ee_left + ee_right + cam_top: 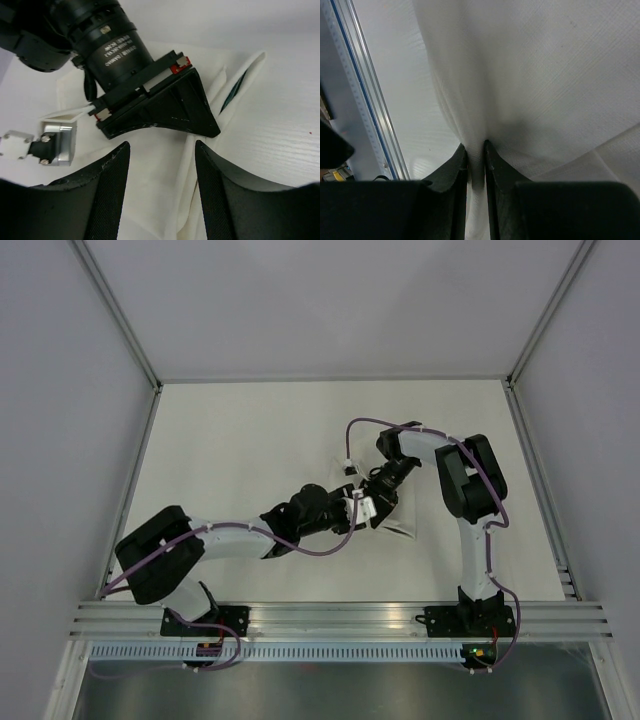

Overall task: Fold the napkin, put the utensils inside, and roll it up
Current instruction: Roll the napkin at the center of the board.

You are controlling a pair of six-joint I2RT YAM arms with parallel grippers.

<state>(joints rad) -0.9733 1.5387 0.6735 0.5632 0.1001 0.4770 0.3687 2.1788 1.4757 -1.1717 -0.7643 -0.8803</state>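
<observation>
The white napkin point(398, 523) lies crumpled at mid-table under both grippers. My right gripper point(475, 150) is shut on a pinched fold of the napkin point(530, 80) and holds it; it also shows in the top view point(382, 483). My left gripper point(162, 150) is open, its fingers point(112, 175) astride the napkin point(160, 180) just below the right gripper's body. A dark teal utensil handle point(234, 91) peeks out of a fold of the cloth at the upper right of the left wrist view. The utensil does not show in the top view.
The white table point(250, 440) has raised side rails and an aluminium rail point(340, 618) along the near edge, which also shows in the right wrist view point(360, 95). The two arms crowd together at mid-table, with purple cables looping over them.
</observation>
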